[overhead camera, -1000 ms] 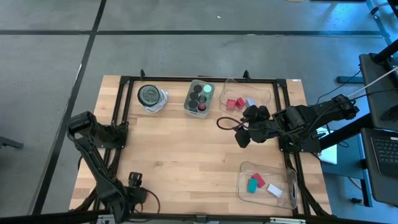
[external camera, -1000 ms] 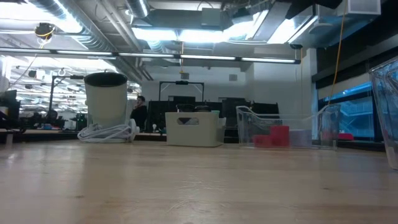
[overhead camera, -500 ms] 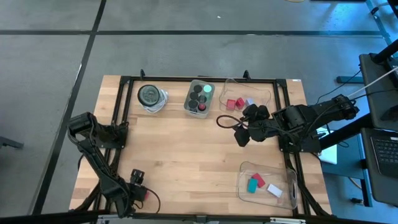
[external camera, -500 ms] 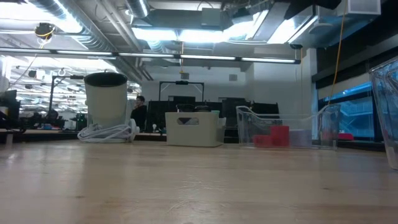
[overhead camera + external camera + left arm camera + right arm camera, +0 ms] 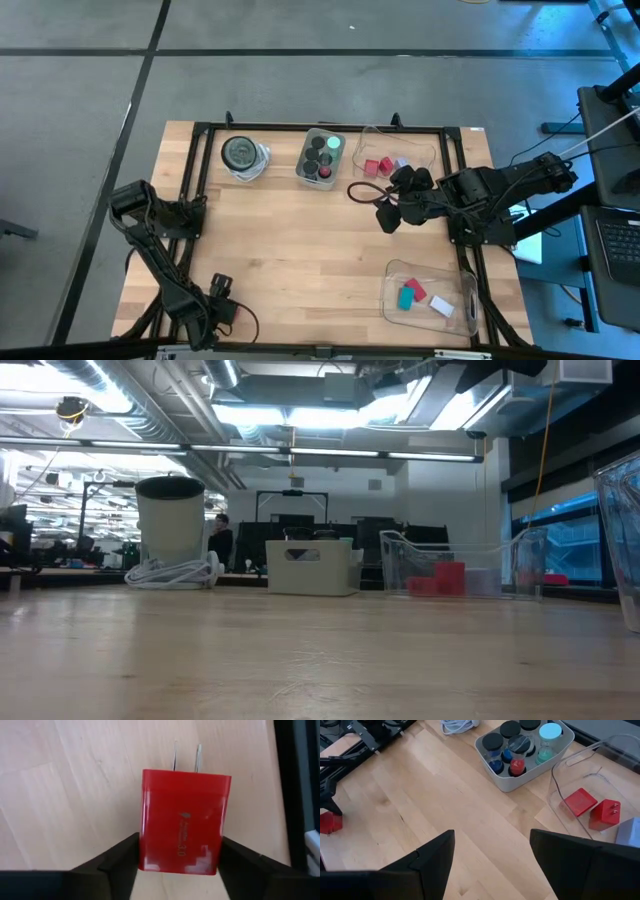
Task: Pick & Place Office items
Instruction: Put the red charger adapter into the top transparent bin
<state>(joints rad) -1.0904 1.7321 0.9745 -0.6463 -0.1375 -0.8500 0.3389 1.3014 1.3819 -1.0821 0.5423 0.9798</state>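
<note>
Near the table's front-left corner, the left gripper [image 5: 179, 857] pinched a red plastic plug-in charger block [image 5: 182, 820]; its shallow grip risked slipping

- My left arm [image 5: 150, 240] is matte black, built of slim straight links joined by blocky rounded housings.
- A thin black cable loops from its wrist end, beside the left gripper [image 5: 222, 305].
- On my left wrist camera the fingers [image 5: 117, 862] are flat, dark wedges with angled inner faces.
- My right arm [image 5: 500, 185] is the same black, bulkier where several housings cluster together.
- A black cable curls off the right gripper [image 5: 388, 215] in a loose loop.
- Its fingers [image 5: 435, 857] are broad, dark plates with chamfered edges.
</note>
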